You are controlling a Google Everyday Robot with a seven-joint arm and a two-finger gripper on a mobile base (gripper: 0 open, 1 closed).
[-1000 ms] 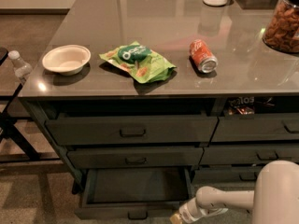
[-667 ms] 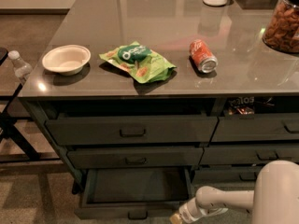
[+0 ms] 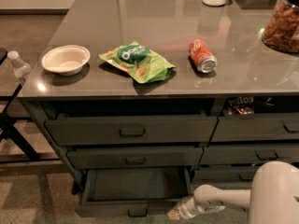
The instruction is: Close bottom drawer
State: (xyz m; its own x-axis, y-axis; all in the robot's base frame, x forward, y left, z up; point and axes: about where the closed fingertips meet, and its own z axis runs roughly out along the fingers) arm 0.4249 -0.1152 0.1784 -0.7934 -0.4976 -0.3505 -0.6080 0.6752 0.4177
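The bottom drawer (image 3: pixel 126 209) of the wide dark grey stack is pulled out far, its empty inside showing, with a small dark bar handle (image 3: pixel 138 213) on its low front. The two taller drawers above it stand slightly out. My white arm reaches in from the lower right, and the gripper (image 3: pixel 174 213) is at the right end of the bottom drawer's front, close to or touching it.
On the countertop (image 3: pixel 154 41) lie a white bowl (image 3: pixel 65 59), a green snack bag (image 3: pixel 137 61), a red can (image 3: pixel 202 56) on its side and a jar of nuts (image 3: pixel 282 24). A water bottle (image 3: pixel 18 66) stands left. Another drawer stack (image 3: pixel 252 134) is on the right.
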